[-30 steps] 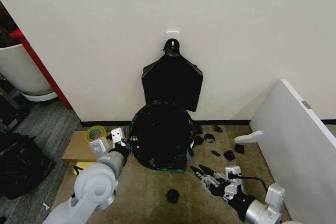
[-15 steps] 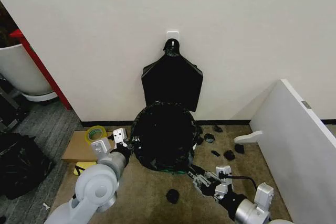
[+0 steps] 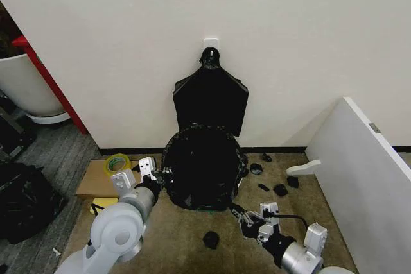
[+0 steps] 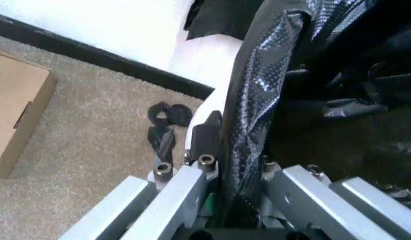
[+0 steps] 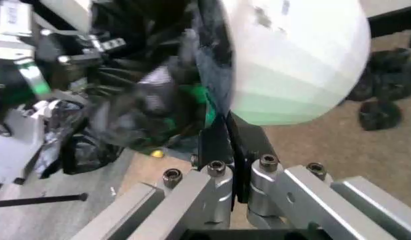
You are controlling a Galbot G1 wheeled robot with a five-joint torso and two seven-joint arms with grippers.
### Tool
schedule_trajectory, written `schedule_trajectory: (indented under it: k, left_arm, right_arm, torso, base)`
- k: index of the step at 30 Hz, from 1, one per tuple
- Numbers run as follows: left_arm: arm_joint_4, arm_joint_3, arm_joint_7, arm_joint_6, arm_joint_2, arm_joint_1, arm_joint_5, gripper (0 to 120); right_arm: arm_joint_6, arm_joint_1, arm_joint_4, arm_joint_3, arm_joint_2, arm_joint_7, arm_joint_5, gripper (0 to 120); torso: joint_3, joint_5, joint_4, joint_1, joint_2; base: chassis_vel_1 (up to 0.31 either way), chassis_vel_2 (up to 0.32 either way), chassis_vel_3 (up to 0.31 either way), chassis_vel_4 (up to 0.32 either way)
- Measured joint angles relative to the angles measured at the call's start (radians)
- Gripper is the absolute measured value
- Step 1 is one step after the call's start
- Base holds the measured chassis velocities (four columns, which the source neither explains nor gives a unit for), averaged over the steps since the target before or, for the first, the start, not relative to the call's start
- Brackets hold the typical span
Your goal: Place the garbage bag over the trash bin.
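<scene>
Left gripper clamps garbage bag edge beside trash bin; right gripper fingers together, just below rim

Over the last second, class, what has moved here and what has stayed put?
The right hand has travelled forward and leftward to the trash bin's near rim. The left hand stays clamped on the garbage bag at the bin's left edge; the bin stays put.

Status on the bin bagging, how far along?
Mostly done: the garbage bag already lines the trash bin and wraps its rim. In hand: the left hand pinches bag film at the rim; the right hand sits shut at the bin's near rim. Left: letting go.
</scene>
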State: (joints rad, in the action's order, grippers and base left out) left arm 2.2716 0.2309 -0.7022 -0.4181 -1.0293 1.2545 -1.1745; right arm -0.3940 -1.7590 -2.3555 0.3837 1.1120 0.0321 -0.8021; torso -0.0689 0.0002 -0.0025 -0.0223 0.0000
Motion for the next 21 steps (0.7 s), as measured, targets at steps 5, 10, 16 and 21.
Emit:
schedule_trajectory:
  k: [5,10,16,21]
  left_arm:
    - [0.013,0.002,-0.007,-0.002,-0.002,0.0,-0.024,0]
    - [0.021,0.004,-0.009,-0.013,0.0,0.002,-0.039,0]
    - [0.031,0.005,-0.018,-0.027,-0.001,0.006,-0.064,0]
    - [0.031,0.006,-0.029,-0.027,-0.007,0.007,-0.08,0]
  right_arm:
    - [0.0,0.001,0.029,0.013,0.0,-0.029,0.0,0]
    - [-0.002,0.021,0.047,0.005,0.008,-0.044,-0.006,0]
    - [-0.008,0.053,0.074,-0.02,0.019,-0.055,-0.001,0]
    - [-0.005,0.04,0.074,-0.029,0.016,-0.046,0.023,0]
  torso:
    - [0.0,0.0,0.0,0.0,0.0]
    - [0.0,0.0,0.0,0.0,0.0]
    - [0.0,0.0001,0.0001,0.0,0.0]
    - [0.0,0.0,0.0,0.0,0.0]
  base:
    - [0.0,0.0,0.0,0.0]
    - [0.0,0.0,0.0,0.0]
    - [0.0,0.0,0.0,0.0]
    - [0.0,0.0,0.0,0.0]
